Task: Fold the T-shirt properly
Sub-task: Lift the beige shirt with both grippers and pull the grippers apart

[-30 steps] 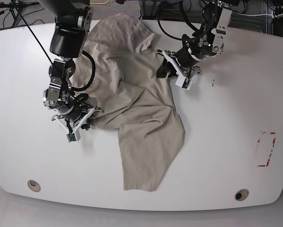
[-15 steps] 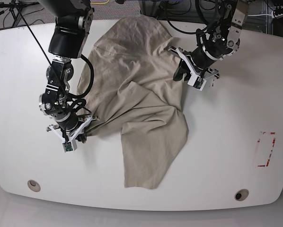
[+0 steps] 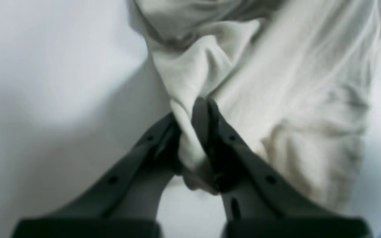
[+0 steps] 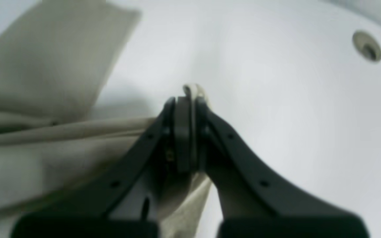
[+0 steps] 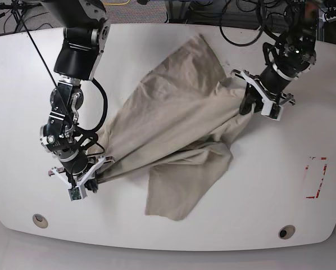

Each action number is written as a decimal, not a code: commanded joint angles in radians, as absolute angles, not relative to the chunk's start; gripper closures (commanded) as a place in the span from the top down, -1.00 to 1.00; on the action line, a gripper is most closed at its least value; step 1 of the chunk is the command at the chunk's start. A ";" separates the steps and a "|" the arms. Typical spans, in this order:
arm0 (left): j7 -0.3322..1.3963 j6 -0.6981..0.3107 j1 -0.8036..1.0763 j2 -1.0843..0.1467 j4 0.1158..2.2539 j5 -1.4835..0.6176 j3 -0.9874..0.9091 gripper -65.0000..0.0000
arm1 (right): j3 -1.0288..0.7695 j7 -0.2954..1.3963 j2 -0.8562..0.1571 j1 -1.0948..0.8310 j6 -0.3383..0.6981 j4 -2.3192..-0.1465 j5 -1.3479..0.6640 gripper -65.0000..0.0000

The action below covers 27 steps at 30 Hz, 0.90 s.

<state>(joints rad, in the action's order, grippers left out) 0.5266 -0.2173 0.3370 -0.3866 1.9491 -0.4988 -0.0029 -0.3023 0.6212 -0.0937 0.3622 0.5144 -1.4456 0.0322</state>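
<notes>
Left hand [image 5: 248,105] clamped tight on bunched edge of beige T-shirt [image 5: 173,129]; wad of fabric squeezed between fingers [image 3: 207,112], rest fanning out ahead of hand. Right hand [image 5: 89,174] pinched shut on thin hem, sliver of cloth poking past fingertips [image 4: 190,99]. Hands well apart at opposite edges, cloth drawn taut between them, likely to spread and flatten shirt before folding. Loose flap trailed on white desk [image 5: 269,185] beside right hand. Shirt wrinkled, no fold made yet.
</notes>
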 commanded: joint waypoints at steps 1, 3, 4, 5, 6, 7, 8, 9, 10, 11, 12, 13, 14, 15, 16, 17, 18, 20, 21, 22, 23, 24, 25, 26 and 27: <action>0.506 -0.219 0.297 -0.400 1.969 -0.544 -0.044 -0.99 | -0.306 0.591 -0.111 0.421 0.510 -1.469 0.030 -1.00; 0.507 -0.219 0.272 -0.415 1.969 -0.587 -0.084 -0.99 | -0.306 0.591 -0.117 0.446 0.510 -1.471 0.030 -1.00; 0.507 -0.219 0.263 -0.427 1.969 -0.607 -0.097 -0.99 | -0.306 0.591 -0.119 0.456 0.510 -1.471 0.030 -1.00; 0.507 -0.219 0.254 -0.440 1.969 -0.628 -0.111 -0.99 | -0.306 0.591 -0.119 0.469 0.510 -1.472 0.030 -1.00; 0.507 -0.219 0.249 -0.449 1.968 -0.642 -0.120 -0.99 | -0.306 0.591 -0.119 0.479 0.510 -1.472 0.030 -1.00; 0.507 -0.217 0.234 -0.463 1.968 -0.665 -0.131 -0.99 | -0.306 0.591 -0.120 0.499 0.510 -1.469 0.030 -1.00; 0.507 -0.217 0.226 -0.467 1.968 -0.671 -0.133 -0.99 | -0.306 0.591 -0.120 0.507 0.510 -1.469 0.030 -1.00; 0.506 -0.217 0.202 -0.481 1.968 -0.687 -0.136 -0.99 | -0.306 0.591 -0.122 0.524 0.510 -1.469 0.030 -1.00; 0.507 -0.217 0.183 -0.492 1.968 -0.696 -0.137 -0.99 | -0.306 0.591 -0.122 0.538 0.510 -1.469 0.030 -1.00; 0.507 -0.217 0.170 -0.501 1.968 -0.704 -0.139 -0.99 | -0.305 0.591 -0.122 0.547 0.510 -1.469 0.030 -1.00; 0.507 -0.217 0.150 -0.516 1.966 -0.713 -0.139 -0.99 | -0.305 0.591 -0.122 0.561 0.510 -1.471 0.030 -1.00; 0.507 -0.217 0.137 -0.526 1.966 -0.717 -0.139 -0.99 | -0.305 0.591 -0.122 0.572 0.510 -1.472 0.030 -1.00; 0.507 -0.217 0.119 -0.538 1.966 -0.722 -0.139 -0.99 | -0.305 0.591 -0.122 0.585 0.510 -1.474 0.030 -1.00; 0.506 -0.217 0.094 -0.550 1.966 -0.727 -0.139 -0.99 | -0.305 0.591 -0.122 0.602 0.510 -1.474 0.030 -1.00; 0.506 -0.217 0.077 -0.558 1.966 -0.730 -0.139 -0.99 | -0.305 0.591 -0.122 0.613 0.510 -1.474 0.030 -1.00; 0.506 -0.217 0.050 -0.570 1.966 -0.734 -0.139 -0.99 | -0.305 0.591 -0.122 0.628 0.510 -1.474 0.030 -1.00; 0.506 -0.216 0.022 -0.585 1.966 -0.736 -0.139 -0.99 | -0.305 0.591 -0.122 0.645 0.510 -1.474 0.030 -1.00; 0.506 -0.216 -0.042 -0.611 1.965 -0.745 -0.139 -0.99 | -0.303 0.591 -0.122 0.677 0.513 -1.474 0.030 -1.00; 0.506 -0.216 -0.056 -0.618 1.963 -0.750 -0.139 -0.99 | -0.302 0.591 -0.122 0.685 0.513 -1.475 0.030 -1.00; 0.506 -0.216 -0.097 -0.631 1.957 -0.762 -0.139 -0.99 | -0.302 0.591 -0.120 0.704 0.513 -1.475 0.027 -1.00; 0.506 -0.216 -0.128 -0.645 1.952 -0.774 -0.139 -0.99 | -0.300 0.591 -0.119 0.719 0.513 -1.475 0.027 -1.00; 0.506 -0.216 -0.154 -0.656 1.948 -0.782 -0.139 -0.99 | -0.300 0.591 -0.119 0.733 0.513 -1.475 0.027 -1.00; 0.506 -0.216 -0.193 -0.671 1.943 -0.792 -0.139 -0.99 | -0.300 0.591 -0.116 0.756 0.513 -1.474 0.028 -1.00; 0.506 -0.216 -0.214 -0.679 1.940 -0.797 -0.139 -0.99 | -0.300 0.591 -0.114 0.768 0.513 -1.472 0.028 -1.00; 0.506 -0.216 -0.259 -0.690 1.933 -0.809 -0.139 -0.99 | -0.300 0.591 -0.114 0.789 0.513 -1.471 0.028 -1.00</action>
<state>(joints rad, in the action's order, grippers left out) 0.5461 -0.2279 -0.1753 -0.6495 1.9308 -0.7933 -0.1238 -0.2989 0.6254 -0.1043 0.7136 0.5255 -1.4517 0.0261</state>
